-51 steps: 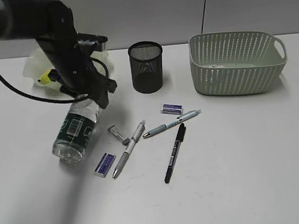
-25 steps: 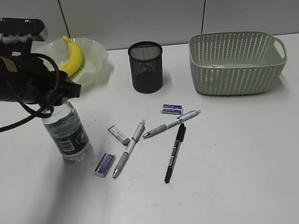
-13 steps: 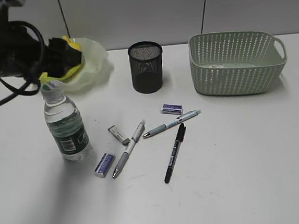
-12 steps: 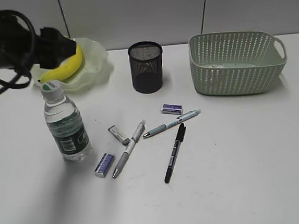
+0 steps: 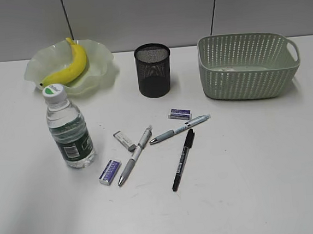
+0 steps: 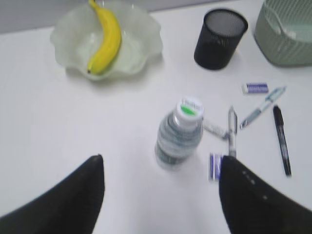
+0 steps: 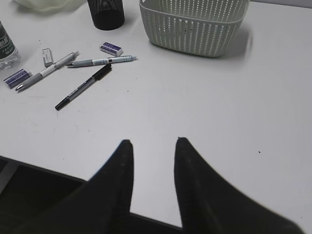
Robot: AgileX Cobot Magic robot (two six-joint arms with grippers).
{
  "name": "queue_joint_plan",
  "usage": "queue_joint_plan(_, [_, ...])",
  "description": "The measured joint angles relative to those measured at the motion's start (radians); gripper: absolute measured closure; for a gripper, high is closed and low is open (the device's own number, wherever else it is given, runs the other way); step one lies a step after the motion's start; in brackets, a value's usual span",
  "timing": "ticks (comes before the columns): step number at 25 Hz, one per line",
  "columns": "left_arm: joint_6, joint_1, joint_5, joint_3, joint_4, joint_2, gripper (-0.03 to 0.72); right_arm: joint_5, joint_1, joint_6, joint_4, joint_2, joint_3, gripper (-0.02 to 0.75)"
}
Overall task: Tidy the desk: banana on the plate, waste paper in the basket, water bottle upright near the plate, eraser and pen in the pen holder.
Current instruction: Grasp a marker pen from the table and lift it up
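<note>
One banana (image 5: pixel 67 67) on plate (image 5: pixel 99 55).

left gripper (image 6: pixel 161 163) — jaws spread wide, empty | right gripper (image 7: pixel 153 144) — jaws narrowly parted, empty

White table against a grey panelled wall

We see a plain white tabletop (image 5: pixel 261 184) filling most of the view, lit softly and evenly from above so that shadows on it stay faint and blurred. Behind its far edge stands a grey wall (image 5: pixel 153 13) made of flat panels, with 2 dark seams (image 5: pixel 214 5) running down it, 1 near the left and 1 right of centre, the latter slightly slanted. In the right wrist view the table's near edge (image 7: pixel 44 169) shows, and below it a dark space where we cannot make out any floor.
</note>
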Motion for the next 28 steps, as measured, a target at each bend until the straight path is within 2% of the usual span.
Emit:
queue_joint_plan(5, [0.000, 0.000, 0.386, 0.010, -0.002, -0.233, 0.152, 0.000, 0.000, 0.001, 0.000, 0.000, 0.000, 0.494])
queue_joint_plan(8, [0.000, 0.000, 0.476, 0.068, -0.002, -0.391, 0.178, 0.000, 0.000, 0.001, 0.000, 0.000, 0.000, 0.494])
queue_joint_plan(14, [0.000, 0.000, 0.470, 0.247, 0.001, -0.705, 0.200, 0.000, 0.000, 0.001, 0.000, 0.000, 0.000, 0.494])
queue_joint_plan(18, [0.000, 0.000, 0.404, 0.299, 0.002, -0.855, 0.207, -0.001, 0.000, -0.023, 0.009, 0.042, 0.000, 0.494])
queue_joint_plan(23, [0.000, 0.000, 0.362, 0.318, 0.002, -0.902, 0.207, -0.062, 0.000, -0.159, 0.130, 0.344, -0.032, 0.494])
queue_joint_plan(28, [0.016, 0.000, 0.357, 0.318, 0.002, -0.902, 0.209, -0.188, 0.000, -0.220, 0.245, 0.789, -0.181, 0.494])
